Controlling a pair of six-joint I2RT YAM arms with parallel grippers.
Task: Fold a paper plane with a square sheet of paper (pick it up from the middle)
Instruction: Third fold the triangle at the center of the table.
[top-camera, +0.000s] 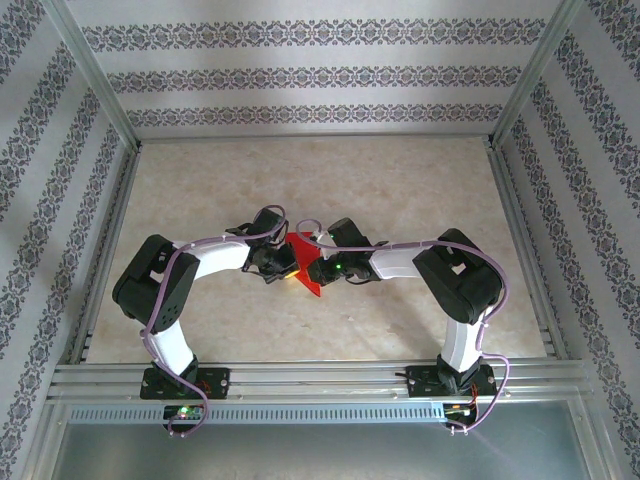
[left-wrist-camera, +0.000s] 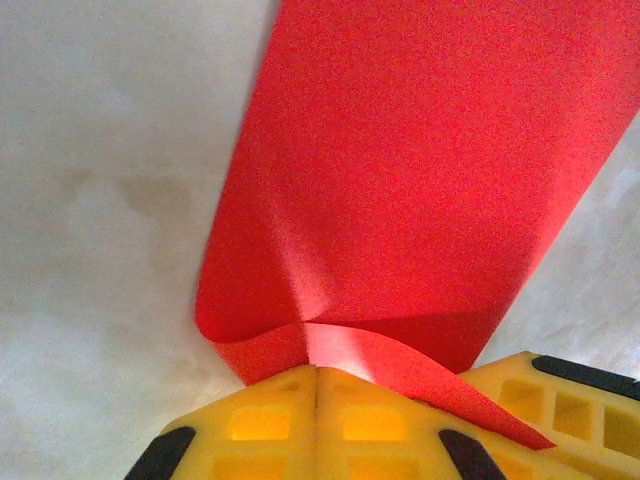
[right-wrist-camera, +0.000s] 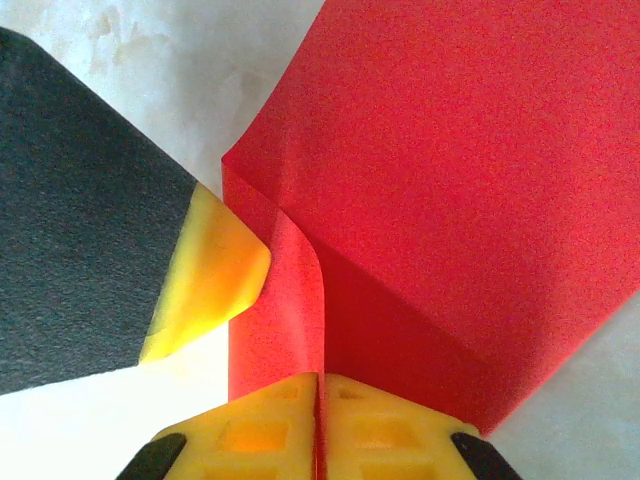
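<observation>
The sheet is thin, plain paper, so it should be very light and limp. It will sag wherever it is not held, take a crease at the lightest pinch and tear if the two arms pull against each other. The best hold looks like a flat pinch close to an edge or along a fold line, with little paper inside the jaws, so the rest hangs free to be folded.

It is bright red and unprinted with a matte face. In the left wrist view the sheet fills the upper right of the frame, and its lower end is buckled into a soft curl with a short crease running up from it. In the right wrist view the sheet again takes the upper right, with a narrow flap turned up along its left edge.

The left gripper, at the bottom centre of its frame, has its jaws pressed together on the curled lower edge. The right gripper is slightly open, with the red flap running down into the seam between its jaws. The yellow tip of a left finger sits just beside that flap.

From above, the sheet lies mid-frame between the two wrists over the pale table. Whether it is lifted off the table or resting on it is hard to tell.
</observation>
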